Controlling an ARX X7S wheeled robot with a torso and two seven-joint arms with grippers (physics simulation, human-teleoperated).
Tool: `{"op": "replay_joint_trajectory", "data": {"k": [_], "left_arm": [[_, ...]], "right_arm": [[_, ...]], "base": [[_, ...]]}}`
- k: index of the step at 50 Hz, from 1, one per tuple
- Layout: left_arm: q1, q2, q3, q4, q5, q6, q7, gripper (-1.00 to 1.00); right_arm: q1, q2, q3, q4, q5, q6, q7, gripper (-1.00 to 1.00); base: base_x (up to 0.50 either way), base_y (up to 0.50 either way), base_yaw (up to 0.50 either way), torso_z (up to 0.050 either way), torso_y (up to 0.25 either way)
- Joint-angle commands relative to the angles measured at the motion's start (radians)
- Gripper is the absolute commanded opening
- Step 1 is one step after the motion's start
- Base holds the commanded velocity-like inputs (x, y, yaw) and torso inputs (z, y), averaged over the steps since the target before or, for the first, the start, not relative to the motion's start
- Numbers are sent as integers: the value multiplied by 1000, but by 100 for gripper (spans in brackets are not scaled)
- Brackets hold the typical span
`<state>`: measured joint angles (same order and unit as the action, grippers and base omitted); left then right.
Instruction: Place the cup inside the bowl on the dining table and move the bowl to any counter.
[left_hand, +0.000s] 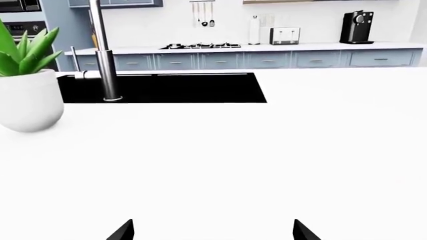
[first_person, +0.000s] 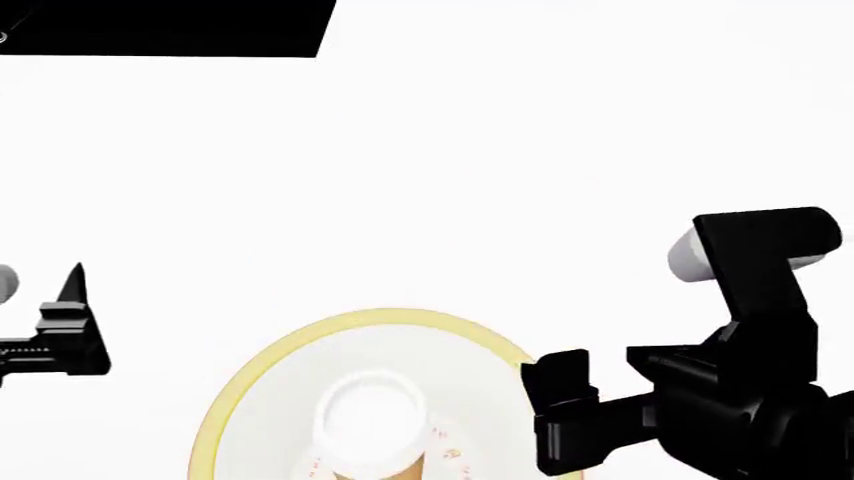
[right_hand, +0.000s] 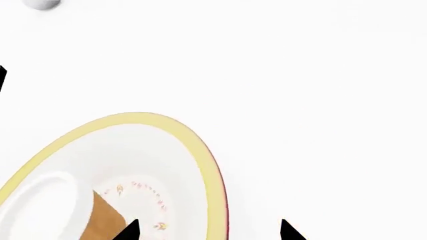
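The bowl (first_person: 387, 317), white with a yellow rim, sits at the near edge of the head view on a plain white top. I cannot tell whether that top is the dining table or the sink's counter. The tan cup (first_person: 371, 410) is inside the bowl, its white mouth facing up. In the right wrist view the cup (right_hand: 103, 220) sits beside the orange marks of the bowl (right_hand: 133, 118). My right gripper (right_hand: 208, 231) is open, one fingertip over the bowl's inside and one outside its rim. It shows at the bowl's right edge (first_person: 554, 405). My left gripper (left_hand: 213, 231) (first_person: 67, 300) is open and holds nothing, well left of the bowl.
A black sink (left_hand: 167, 87) with a steel faucet (left_hand: 103, 55) is set into the white top ahead on the left (first_person: 160, 25). A potted plant (left_hand: 27, 95) stands beside it. A far counter (left_hand: 280, 48) carries a hob, toaster and coffee machine.
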<state>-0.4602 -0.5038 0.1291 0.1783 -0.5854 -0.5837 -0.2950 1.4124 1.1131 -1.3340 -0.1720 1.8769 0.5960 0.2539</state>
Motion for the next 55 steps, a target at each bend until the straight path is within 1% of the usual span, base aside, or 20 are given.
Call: {"op": "replay_joint_trajectory", "data": {"k": [1,8,11,26,37,49,55], "left_arm": [[-9,7,8,-5,0,-7,-6,100],[6,-9,-5,5,-11,-5,2,100],[9,-7,-5,6,-11,0,2,100],[2,-3,-6,5,-15,-3,-5,100],[3,-9,-6,5,-20,-5,-1,100],[-3,7,9,-6,-10,1,-8,100],[2,2,6,-1,-14,0,-9,100]], "right_arm": [[-37,-18,-20,55,-10,-3,-36,100],[-36,-52,-26,111,-19,9,-70,100],[-49,-67,-20,139,-18,-19,-88,100],[-84,-139,-47,242,-54,-22,-147,100],[-96,-169,-57,275,-66,-17,-176,100],[-99,-196,-65,288,-78,-4,-198,100],[-107,-207,-70,299,-83,-4,-204,100]], "base": [[0,0,0,0,0],[0,0,0,0,0],[0,0,0,0,0],[0,0,0,0,0],[0,0,0,0,0],[0,0,0,0,0],[0,0,0,0,0]]}}
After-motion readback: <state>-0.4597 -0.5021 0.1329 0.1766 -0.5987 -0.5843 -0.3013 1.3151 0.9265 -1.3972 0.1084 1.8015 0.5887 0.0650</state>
